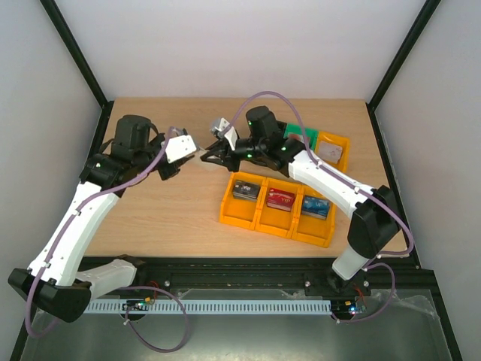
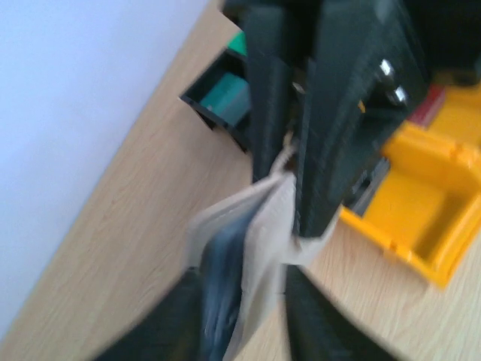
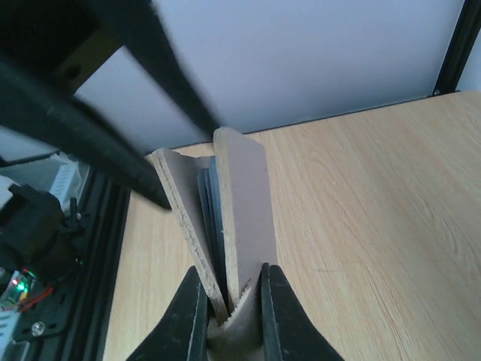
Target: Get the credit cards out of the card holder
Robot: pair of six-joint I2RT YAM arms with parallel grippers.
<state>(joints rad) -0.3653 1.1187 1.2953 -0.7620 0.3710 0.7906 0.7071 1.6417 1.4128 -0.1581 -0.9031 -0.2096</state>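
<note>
The card holder [image 3: 244,195], a pale beige bifold, hangs in the air over the table's middle between both arms. My right gripper [image 3: 231,269] is shut on its folded spine end, with the flaps fanning away from the fingers. Dark blue-grey layers [image 3: 212,203] show between the flaps; I cannot tell whether they are credit cards or pockets. My left gripper [image 2: 240,274] is opening at the card holder's [image 2: 263,226] other end. This view is blurred. The left gripper's fingers [image 3: 113,143] reach the flap edges in the right wrist view. From above, the two grippers meet tip to tip [image 1: 203,156].
A row of yellow bins [image 1: 276,214] lies right of the grippers, holding a dark, a red [image 1: 279,197] and a blue [image 1: 316,205] card-like item. Behind them are a green bin [image 1: 301,135] and another yellow bin [image 1: 334,150]. Enclosure walls stand on three sides.
</note>
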